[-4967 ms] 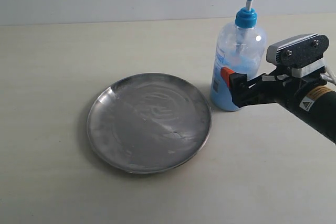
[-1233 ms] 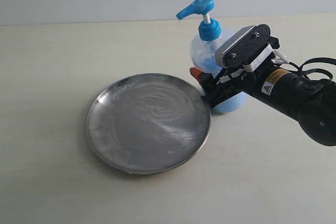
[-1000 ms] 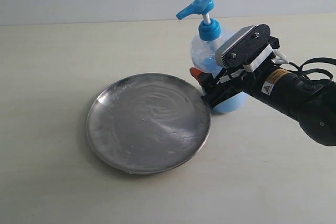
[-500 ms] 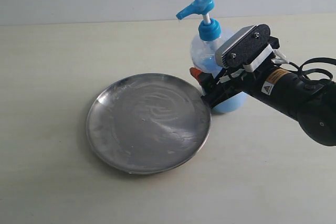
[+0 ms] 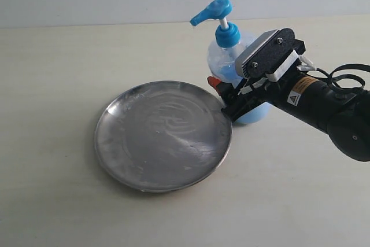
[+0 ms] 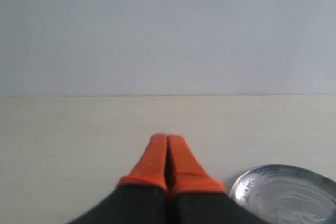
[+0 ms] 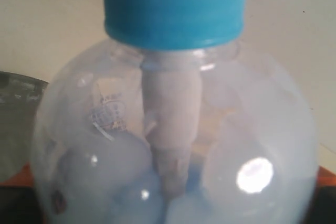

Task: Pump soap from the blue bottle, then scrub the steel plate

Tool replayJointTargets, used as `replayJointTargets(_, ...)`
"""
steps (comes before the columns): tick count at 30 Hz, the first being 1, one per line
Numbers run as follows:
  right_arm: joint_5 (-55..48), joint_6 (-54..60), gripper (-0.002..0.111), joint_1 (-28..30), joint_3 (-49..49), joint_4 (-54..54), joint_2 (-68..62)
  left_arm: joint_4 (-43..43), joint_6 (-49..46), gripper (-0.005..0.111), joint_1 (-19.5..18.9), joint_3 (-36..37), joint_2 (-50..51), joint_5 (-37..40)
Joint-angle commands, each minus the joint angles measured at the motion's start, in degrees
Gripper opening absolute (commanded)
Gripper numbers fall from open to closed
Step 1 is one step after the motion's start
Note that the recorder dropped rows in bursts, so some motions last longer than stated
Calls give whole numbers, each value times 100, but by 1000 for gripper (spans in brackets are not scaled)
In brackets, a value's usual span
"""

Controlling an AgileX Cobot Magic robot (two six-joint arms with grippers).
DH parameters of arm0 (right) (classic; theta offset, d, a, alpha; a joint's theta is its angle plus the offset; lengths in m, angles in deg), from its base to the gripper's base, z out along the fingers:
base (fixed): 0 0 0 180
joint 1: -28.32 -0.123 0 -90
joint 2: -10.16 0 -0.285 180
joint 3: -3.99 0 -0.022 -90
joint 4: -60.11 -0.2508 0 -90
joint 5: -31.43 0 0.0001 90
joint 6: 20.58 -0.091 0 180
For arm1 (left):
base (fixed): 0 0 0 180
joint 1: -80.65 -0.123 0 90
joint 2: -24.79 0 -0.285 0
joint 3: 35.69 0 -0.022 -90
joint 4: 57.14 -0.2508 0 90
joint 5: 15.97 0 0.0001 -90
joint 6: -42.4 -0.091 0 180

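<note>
Exterior view: blue bottle (image 5: 222,65) standing just right of the steel plate (image 5: 115,143), near its right rim. Clasped on the upper body by the right gripper (image 5: 230,95), jaws spread wide around it. Since half a second ago, pump head (image 5: 211,11) and collar (image 5: 227,34) shifted a little left and the bottle leaned slightly toward the plate. Spout now aimed left, out toward the plate's right edge. Five seconds back, stood a little further right on the surface (image 5: 58,56), spout the same way but just right of the plate. Only pale swirl marks on the steel; no fresh blob of soap made out.

Left wrist view: left gripper (image 6: 167,139) closed, orange fingers (image 6: 152,161) pressed together, nothing between them. Hanging over bare surface, plate rim (image 6: 252,178) at the frame corner.

Right wrist view: bottle (image 7: 252,129) filling the frame, collar (image 7: 173,6) above, dip tube (image 7: 173,129) inside, orange pads (image 7: 13,178) at either flank. Sliver of plate (image 7: 16,114) beside it.

Reading: bottle placement about done, pumping not yet begun; pump head unpressed. Closed left gripper likely the presser. Lean worth watching, tipping possible under a downward push.
</note>
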Motion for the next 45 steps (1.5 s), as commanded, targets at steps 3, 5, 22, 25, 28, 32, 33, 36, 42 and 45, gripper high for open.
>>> replayJointTargets(3,156,126,0,-12,-45,47,39,-49,33,0,187,-346,433,-15)
replayJointTargets(5,180,173,0,-12,-45,47,39,-74,33,0,248,-464,570,-15)
replayJointTargets(22,192,161,0,-12,-45,47,39,-84,33,0,370,-1171,1245,-15)
replayJointTargets(25,192,161,0,-12,-45,47,39,-84,33,0,370,-1171,1245,-15)
replayJointTargets(28,192,161,0,-12,-45,68,39,-84,33,0,370,-1171,1245,-15)
replayJointTargets(32,192,161,0,-12,-45,68,39,-84,33,0,370,-1171,1245,-15)
replayJointTargets(33,192,161,0,-12,-45,68,39,-84,33,0,370,-1171,1245,-15)
replayJointTargets(36,192,161,0,-12,-45,68,39,-84,33,0,370,-1171,1245,-15)
replayJointTargets(42,181,172,0,-12,-45,67,39,-84,33,0,370,-1171,1245,-15)
replayJointTargets(45,170,172,0,-12,-45,67,39,-84,33,0,374,-1171,1245,-40)
